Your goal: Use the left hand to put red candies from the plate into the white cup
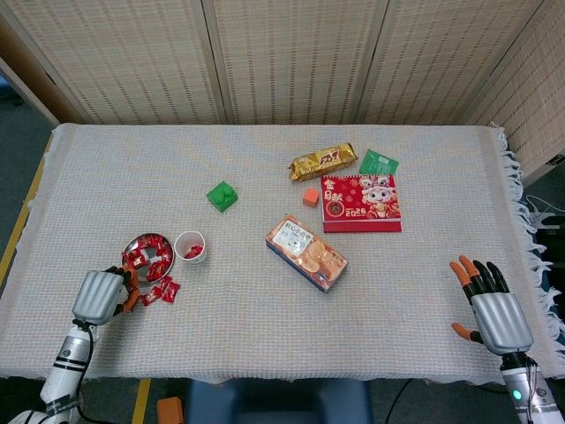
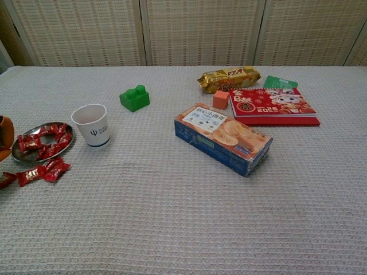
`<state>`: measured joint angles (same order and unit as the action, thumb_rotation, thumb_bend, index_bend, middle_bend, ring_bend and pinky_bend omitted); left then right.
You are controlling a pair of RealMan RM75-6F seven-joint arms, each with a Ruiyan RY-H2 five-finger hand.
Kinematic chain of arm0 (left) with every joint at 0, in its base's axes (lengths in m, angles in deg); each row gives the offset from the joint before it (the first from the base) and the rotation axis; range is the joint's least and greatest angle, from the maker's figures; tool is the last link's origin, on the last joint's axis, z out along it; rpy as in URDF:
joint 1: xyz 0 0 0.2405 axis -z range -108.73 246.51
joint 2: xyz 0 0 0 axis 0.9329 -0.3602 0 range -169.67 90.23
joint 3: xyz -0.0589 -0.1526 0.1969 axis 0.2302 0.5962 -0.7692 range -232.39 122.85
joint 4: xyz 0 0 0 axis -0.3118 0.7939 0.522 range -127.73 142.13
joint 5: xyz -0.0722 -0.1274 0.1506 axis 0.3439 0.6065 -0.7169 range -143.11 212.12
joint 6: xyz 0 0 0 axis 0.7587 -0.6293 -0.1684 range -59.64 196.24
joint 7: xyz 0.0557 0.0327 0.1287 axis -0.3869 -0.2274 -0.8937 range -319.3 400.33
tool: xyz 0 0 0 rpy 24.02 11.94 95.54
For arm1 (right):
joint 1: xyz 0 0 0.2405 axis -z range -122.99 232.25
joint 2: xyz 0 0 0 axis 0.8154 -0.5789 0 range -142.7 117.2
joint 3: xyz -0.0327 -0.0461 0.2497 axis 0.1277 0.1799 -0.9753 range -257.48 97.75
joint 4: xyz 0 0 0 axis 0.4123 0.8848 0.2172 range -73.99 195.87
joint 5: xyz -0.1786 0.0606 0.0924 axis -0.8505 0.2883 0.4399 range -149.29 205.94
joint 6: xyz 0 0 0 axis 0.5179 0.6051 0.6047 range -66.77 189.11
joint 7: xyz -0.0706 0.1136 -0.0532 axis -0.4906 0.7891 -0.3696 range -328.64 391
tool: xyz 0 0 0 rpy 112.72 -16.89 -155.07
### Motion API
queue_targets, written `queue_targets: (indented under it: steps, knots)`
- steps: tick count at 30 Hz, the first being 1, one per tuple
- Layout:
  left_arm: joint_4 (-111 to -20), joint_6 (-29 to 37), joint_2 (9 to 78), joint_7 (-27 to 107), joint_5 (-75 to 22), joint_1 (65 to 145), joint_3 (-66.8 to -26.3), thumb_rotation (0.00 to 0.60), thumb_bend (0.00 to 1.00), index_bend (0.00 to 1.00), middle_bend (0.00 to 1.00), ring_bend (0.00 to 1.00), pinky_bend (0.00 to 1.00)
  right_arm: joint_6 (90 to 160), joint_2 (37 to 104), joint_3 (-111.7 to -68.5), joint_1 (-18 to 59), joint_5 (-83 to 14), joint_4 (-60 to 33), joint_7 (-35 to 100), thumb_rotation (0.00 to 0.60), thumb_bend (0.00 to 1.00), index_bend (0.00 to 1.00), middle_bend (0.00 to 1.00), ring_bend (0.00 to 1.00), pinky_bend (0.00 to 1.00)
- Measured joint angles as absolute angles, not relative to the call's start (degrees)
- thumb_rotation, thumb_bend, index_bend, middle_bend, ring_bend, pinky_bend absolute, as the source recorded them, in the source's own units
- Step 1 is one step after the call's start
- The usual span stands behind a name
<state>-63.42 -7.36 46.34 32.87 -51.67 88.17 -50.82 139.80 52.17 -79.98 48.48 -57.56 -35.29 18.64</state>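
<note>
Head view shows the left hand low at the near left edge of the cloth-covered table, its silver back turned up and its fingers curled down toward the cloth; whether anything is pinched under them cannot be told. Just ahead of that hand and slightly to its right sits the small metal plate, with red candies piled on it. More loose red candies lie on the cloth right beside the hand's fingertips, by the plate's near rim. Touching or nearly touching the plate's right rim stands the white cup, upright, with something red visible inside. In the chest view only an orange fingertip of the left hand shows at the frame's left edge, just beside the plate, with the cup further right. Well beyond the cup from the hand lies a green toy brick. Far to the hand's right are a blue and orange biscuit box, a small orange cube, a gold snack packet, a green sachet and a red 2025 calendar. The right hand hovers at the near right edge, well apart from everything, palm down with fingers spread and holding nothing.
</note>
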Motion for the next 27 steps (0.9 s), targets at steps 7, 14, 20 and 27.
queue_targets:
  steps: [7, 14, 20, 27]
  knots:
    - [-70.3, -4.36, 45.84, 28.67, -52.11, 95.39, -45.64, 0.6, 0.43, 0.55, 0.56, 0.52, 0.95, 139.59, 52.23, -80.14, 48.38, -57.08, -35.29, 18.56, 0.6, 0.02, 0.0, 0.0, 0.0, 0.0]
    - [-69.18, 1.51, 49.2, 23.58, -49.07, 101.79, -41.99, 0.6, 0.43, 0.52, 0.54, 0.49, 0.83, 139.58, 51.91, -80.21, 48.42, -56.8, -35.19, 19.16, 0.6, 0.02, 0.0, 0.0, 0.0, 0.0]
    - [-64.84, 3.85, 51.69, 22.31, -46.61, 103.8, -41.73, 0.6, 0.42, 0.48, 0.51, 0.45, 0.73, 140.3, 51.6, -80.36, 48.81, -56.62, -35.13, 19.71, 0.6, 0.02, 0.0, 0.0, 0.0, 0.0]
    - [-63.0, 4.9, 52.09, 22.03, -45.68, 104.2, -42.79, 0.6, 0.4, 0.23, 0.32, 0.3, 0.67, 140.49, 51.59, -80.39, 48.88, -56.61, -35.15, 19.72, 0.6, 0.02, 0.0, 0.0, 0.0, 0.0]
